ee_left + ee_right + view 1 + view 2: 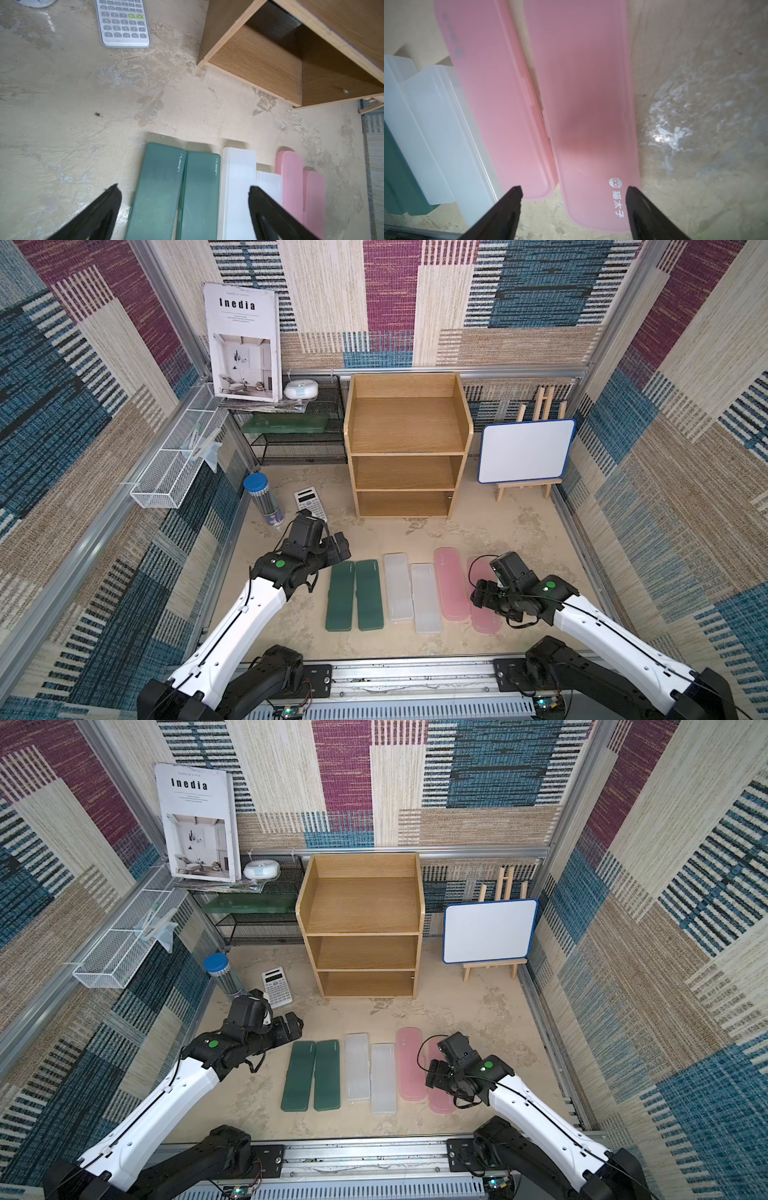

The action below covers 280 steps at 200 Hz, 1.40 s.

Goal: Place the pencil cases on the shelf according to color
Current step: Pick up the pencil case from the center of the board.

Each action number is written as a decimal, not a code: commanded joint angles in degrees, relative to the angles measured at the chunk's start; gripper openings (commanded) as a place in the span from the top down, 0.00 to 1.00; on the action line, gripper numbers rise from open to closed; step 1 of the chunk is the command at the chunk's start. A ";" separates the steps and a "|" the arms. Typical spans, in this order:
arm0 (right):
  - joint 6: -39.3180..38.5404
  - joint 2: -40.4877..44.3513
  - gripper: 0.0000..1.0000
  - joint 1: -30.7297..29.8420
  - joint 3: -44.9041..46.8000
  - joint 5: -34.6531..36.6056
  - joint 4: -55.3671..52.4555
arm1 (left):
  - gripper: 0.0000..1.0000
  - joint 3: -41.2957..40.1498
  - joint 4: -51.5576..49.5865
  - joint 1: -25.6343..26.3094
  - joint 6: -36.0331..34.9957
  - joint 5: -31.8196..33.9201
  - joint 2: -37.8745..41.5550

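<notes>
Six pencil cases lie side by side on the table in front of the shelf (407,427), whose three tiers are bare. From the left there are two dark green cases (340,597) (370,595), two frosted white ones (398,587) (426,599) and two pink ones (451,585) (486,624). My left gripper (184,188) hangs open above the far ends of the green cases (158,187). My right gripper (573,188) is open low over the near end of the outer pink case (591,104). One fingertip (630,189) is at that case's outer edge.
A grey calculator (309,502) and a blue-lidded pencil tube (262,499) stand left of the shelf. A black mesh rack (299,435) with a magazine (245,344) is behind them. A white wire basket (174,464) hangs on the left wall. A small whiteboard easel (525,450) stands at the right.
</notes>
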State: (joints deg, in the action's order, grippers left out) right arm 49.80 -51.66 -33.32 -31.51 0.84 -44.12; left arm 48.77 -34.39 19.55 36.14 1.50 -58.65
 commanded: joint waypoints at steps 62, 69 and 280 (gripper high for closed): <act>6.54 -8.11 0.13 -6.92 -1.36 7.30 -2.73 | 0.00 0.27 1.12 2.00 -0.13 -1.83 -0.50; 6.54 -8.57 0.12 -7.03 -1.42 7.51 -2.60 | 0.00 0.27 1.25 2.15 -0.24 -1.91 -0.42; 6.75 -16.00 0.12 -7.81 2.24 5.83 3.35 | 0.00 0.13 3.72 2.49 -0.50 -3.96 -1.84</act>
State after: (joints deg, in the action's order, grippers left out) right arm 55.61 -65.87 -40.77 -29.56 7.18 -41.15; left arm 48.97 -31.51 22.04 35.94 -2.79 -60.45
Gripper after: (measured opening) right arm 0.875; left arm 0.996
